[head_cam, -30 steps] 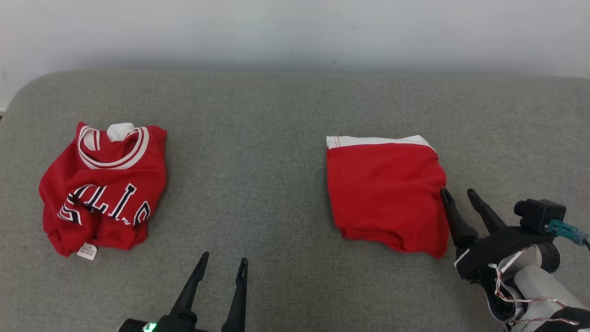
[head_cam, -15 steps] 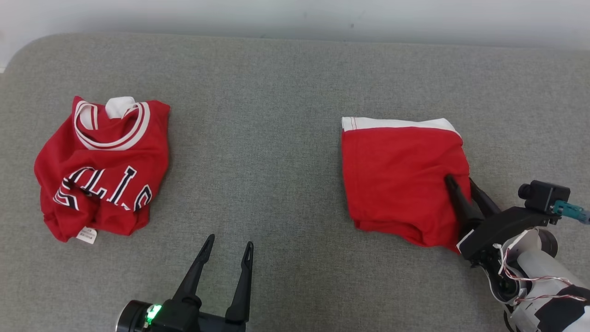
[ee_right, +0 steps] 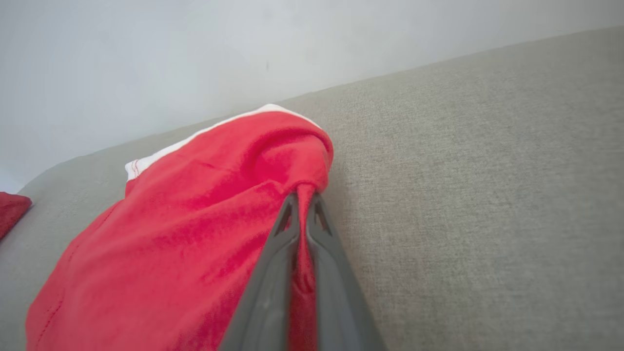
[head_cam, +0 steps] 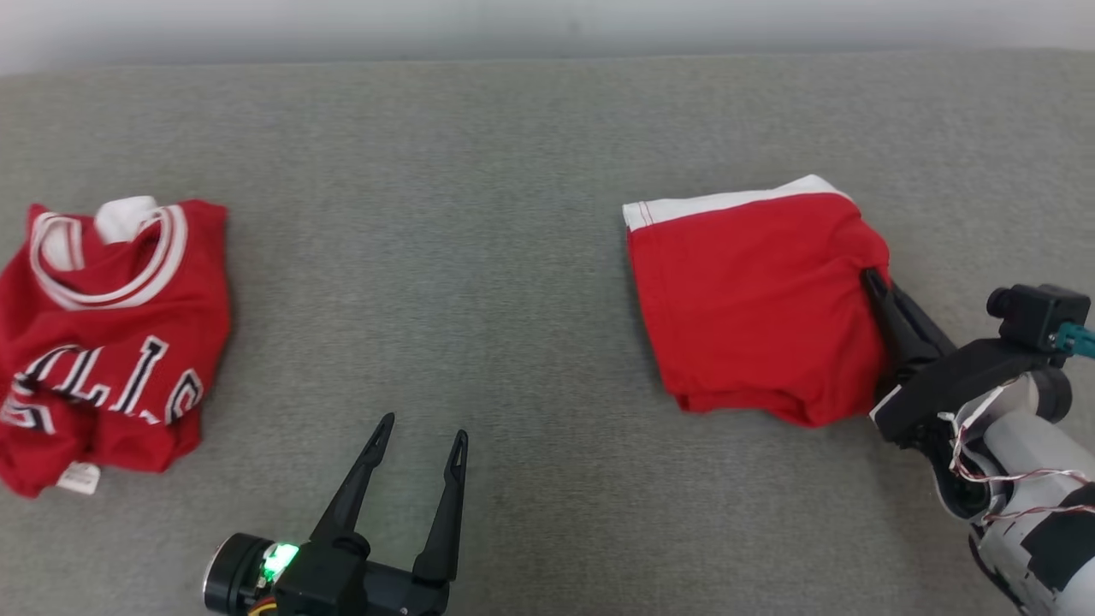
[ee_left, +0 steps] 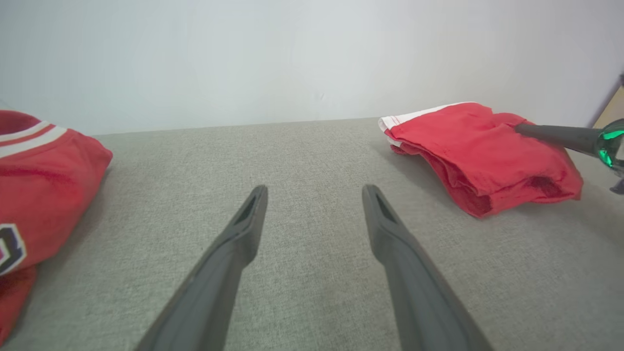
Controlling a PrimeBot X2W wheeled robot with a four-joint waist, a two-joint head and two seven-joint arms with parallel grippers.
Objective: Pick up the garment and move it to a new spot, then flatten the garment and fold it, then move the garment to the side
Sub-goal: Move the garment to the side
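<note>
Right gripper (ee_right: 303, 196) jaws pinched on red garment (head_cam: 753, 299) right edge; left gripper (head_cam: 421, 432) jaws spread, empty, well apart.

You see two red garments: one folded garment (head_cam: 753, 299) with a white band, right of the frame, and one crumpled jersey (head_cam: 111, 325) with lettering, at the left edge. You see two grippers: the left gripper (head_cam: 425, 426), lower centre, and the right gripper (head_cam: 871, 276), lower right. One grey fabric surface (head_cam: 479, 214) carries both garments.
</note>
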